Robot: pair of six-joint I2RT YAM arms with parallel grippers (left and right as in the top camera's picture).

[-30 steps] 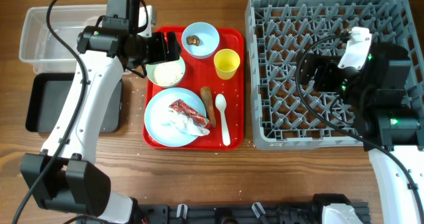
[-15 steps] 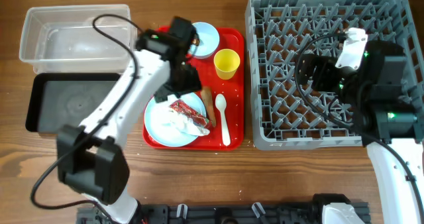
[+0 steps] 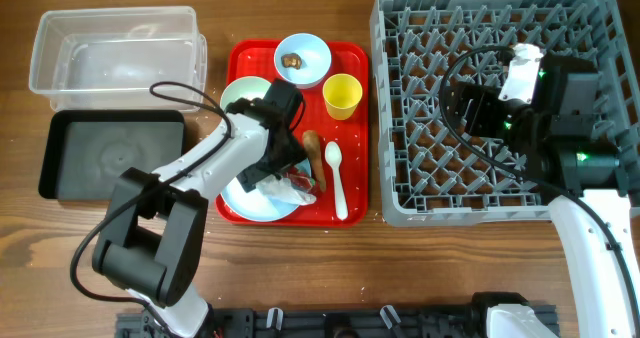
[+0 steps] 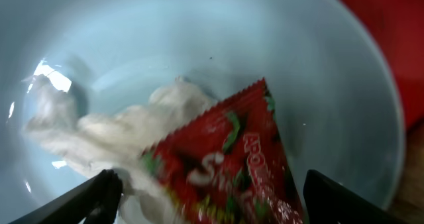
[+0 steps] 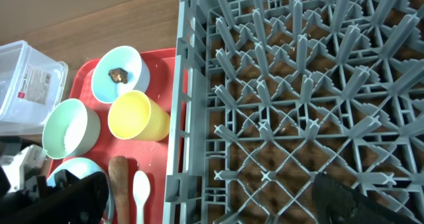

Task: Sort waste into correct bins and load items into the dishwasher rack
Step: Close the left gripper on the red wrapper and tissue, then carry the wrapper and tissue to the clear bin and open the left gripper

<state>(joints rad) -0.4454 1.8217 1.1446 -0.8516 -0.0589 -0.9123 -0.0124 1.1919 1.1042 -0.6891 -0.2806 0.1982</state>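
The pale blue plate [image 3: 250, 200] lies at the front of the red tray and holds the red printed wrapper [image 3: 298, 184] and the crumpled white tissue [image 4: 112, 131]. My left gripper [image 3: 283, 170] is open, low over the plate. Its fingers [image 4: 215, 204] straddle the wrapper [image 4: 232, 158]. The brown stick [image 3: 313, 153] and the white spoon [image 3: 335, 178] lie to the right of the plate. The pale blue bowl [image 3: 302, 58] holds a brown lump [image 3: 292, 61]. The green-white bowl [image 3: 243, 91] and the yellow cup [image 3: 342, 96] stand beside it. My right gripper [image 3: 475, 108] is open and empty above the grey rack [image 3: 480, 193].
The red serving tray [image 3: 352, 203] sits between the bins and the rack. The clear tub [image 3: 115, 48] is at the back left, and the black tray [image 3: 110, 153] is in front of it. My left arm reaches across the tray's left edge.
My left arm swung from the green-white bowl to the plate and came down over the wrapper. The right arm shifted only slightly.
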